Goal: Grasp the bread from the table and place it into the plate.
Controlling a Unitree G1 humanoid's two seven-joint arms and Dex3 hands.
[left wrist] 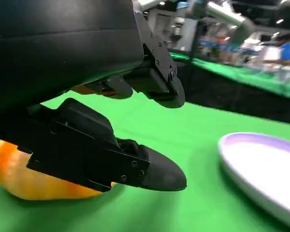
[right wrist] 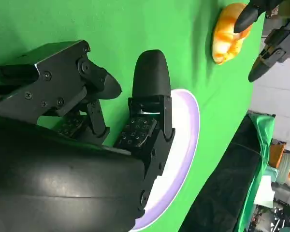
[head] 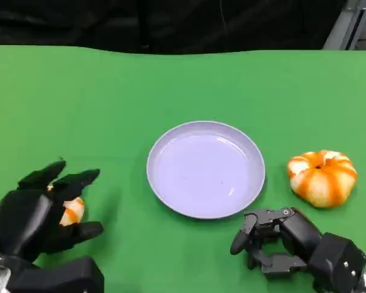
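Plate (head: 205, 169): lavender, round, empty, at the middle of the green table (head: 110, 104).

Bread (head: 72, 210): orange-and-white bun, on the table well to the left of the plate, mostly covered by the left hand (head: 39, 210).

Left hand: arched over the bread, fingers spread around it; whether they actually press it cannot be told from the wrist view, where one finger (left wrist: 111, 159) lies across the loaf.

Second bun (head: 322, 177): pumpkin-shaped, just right of the plate, untouched.

Right hand (head: 280, 241): near the plate's lower right rim, fingers curled, holding nothing.
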